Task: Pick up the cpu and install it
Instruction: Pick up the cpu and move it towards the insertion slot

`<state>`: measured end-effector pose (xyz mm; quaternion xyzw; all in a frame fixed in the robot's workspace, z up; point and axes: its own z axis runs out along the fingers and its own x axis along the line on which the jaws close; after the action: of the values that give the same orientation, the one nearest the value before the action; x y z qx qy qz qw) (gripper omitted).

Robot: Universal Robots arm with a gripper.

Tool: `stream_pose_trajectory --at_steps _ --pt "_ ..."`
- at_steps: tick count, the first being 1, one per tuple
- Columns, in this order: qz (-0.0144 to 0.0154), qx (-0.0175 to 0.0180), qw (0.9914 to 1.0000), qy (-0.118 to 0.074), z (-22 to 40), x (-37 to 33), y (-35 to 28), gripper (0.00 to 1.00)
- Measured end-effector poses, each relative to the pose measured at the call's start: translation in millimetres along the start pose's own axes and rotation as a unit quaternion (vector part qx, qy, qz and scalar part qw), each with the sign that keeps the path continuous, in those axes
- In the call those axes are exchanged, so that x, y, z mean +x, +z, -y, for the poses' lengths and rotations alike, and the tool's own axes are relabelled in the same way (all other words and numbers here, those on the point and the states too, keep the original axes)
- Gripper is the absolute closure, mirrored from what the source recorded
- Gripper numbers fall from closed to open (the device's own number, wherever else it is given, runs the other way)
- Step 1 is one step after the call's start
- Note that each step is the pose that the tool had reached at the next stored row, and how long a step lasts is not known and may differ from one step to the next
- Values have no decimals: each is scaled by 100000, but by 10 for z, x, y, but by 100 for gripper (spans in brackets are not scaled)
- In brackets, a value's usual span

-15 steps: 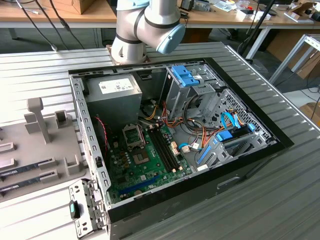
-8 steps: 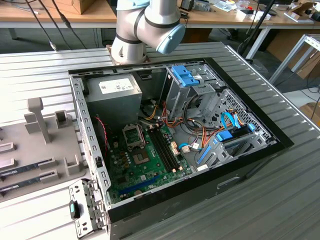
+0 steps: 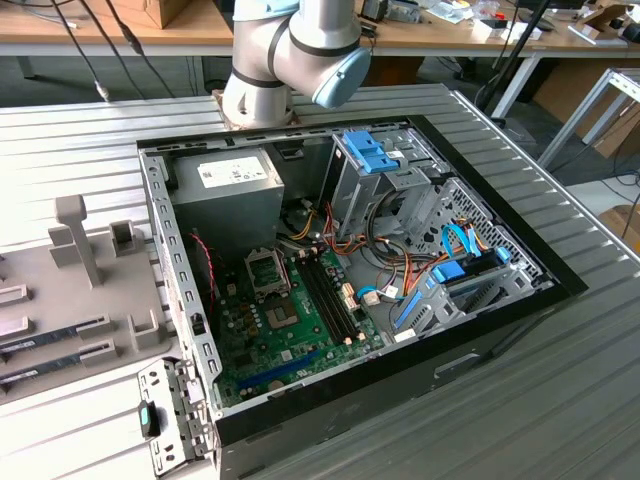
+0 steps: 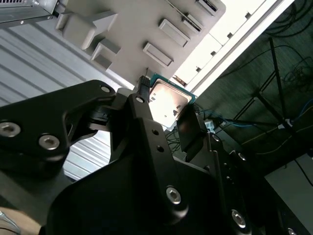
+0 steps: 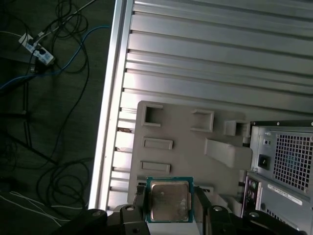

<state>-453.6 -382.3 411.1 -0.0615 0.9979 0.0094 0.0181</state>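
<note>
In both wrist views the cpu (image 5: pixel 168 199) (image 4: pixel 170 98), a flat square chip with a silvery lid and a thin green rim, sits between the black fingers (image 5: pixel 139 201) (image 4: pixel 187 123) of my gripper (image 5: pixel 169 205) (image 4: pixel 165 108), which is shut on its two opposite edges. The chip hangs well above the grey fixture tray (image 5: pixel 195 147) (image 4: pixel 146 19). The exterior view shows the open computer case with the green motherboard (image 3: pixel 285 330) and its square socket (image 3: pixel 268 270) near the power supply.
The grey fixture tray (image 3: pixel 70 290) with upright holders lies on the ribbed metal table at the exterior view's left, beside the case wall (image 3: pixel 165 250). Drive cages and coloured cables (image 3: pixel 440 270) crowd the case's right half. The case's rear panel (image 5: pixel 286 156) lies close to the tray. Cables lie on the floor (image 5: pixel 49 73).
</note>
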Motion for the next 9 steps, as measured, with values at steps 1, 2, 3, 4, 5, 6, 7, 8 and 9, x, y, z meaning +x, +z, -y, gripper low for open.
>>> stream_pose_trajectory --at_steps 1,2,3,4,5,6,7,8,9 --pt "2 -1 100000 0 0 -1 -13 53" --pt "1 -2 100000 -1 0 -1 -29 53" --pt "2 -3 100000 1 -1 -2 -41 53" --pt "0 -3 100000 0 -1 -2 -51 53" --pt "1 -2 100000 1 -1 -2 -57 53" --pt "0 -3 100000 0 -1 -3 -65 53" --pt "4 -4 100000 -1 -1 -3 -71 53" --pt "3 -4 100000 -1 -1 -3 -79 53" --pt "-3 -4 100000 0 -1 -3 -86 53"
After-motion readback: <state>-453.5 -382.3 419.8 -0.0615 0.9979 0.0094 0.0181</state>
